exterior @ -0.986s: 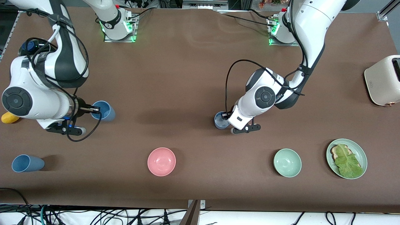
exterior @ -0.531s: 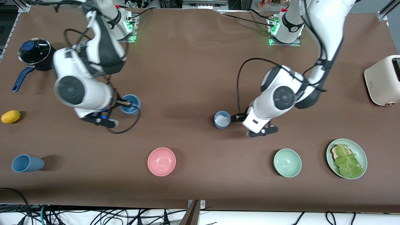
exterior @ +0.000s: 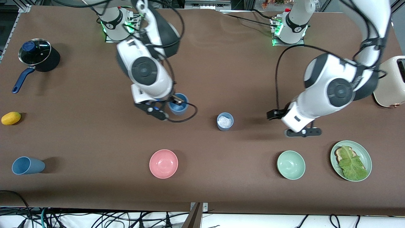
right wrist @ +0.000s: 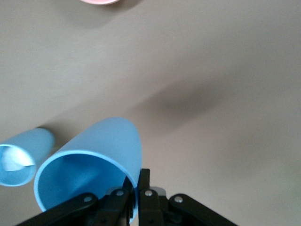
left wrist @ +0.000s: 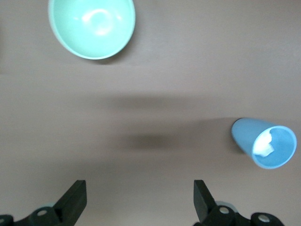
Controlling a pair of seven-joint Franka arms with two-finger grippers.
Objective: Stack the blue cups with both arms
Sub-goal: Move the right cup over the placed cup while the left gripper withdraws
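One blue cup (exterior: 225,121) holds white bit; right gripper (exterior: 177,102) jaws pinch empty cup (exterior: 177,106); left gripper (left wrist: 138,202) jaws wide, empty.

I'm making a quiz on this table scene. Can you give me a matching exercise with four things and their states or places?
Things:
1. carried blue cup
2. standing blue cup
3. lying blue cup
4. left tool

States:
A. on its side, toward the right arm's end of the table
B. open, holding nothing
C. upright on the table, something white inside
D. gripped at the rim by the right tool

Pairs: 1-D, 2-C, 3-A, 4-B
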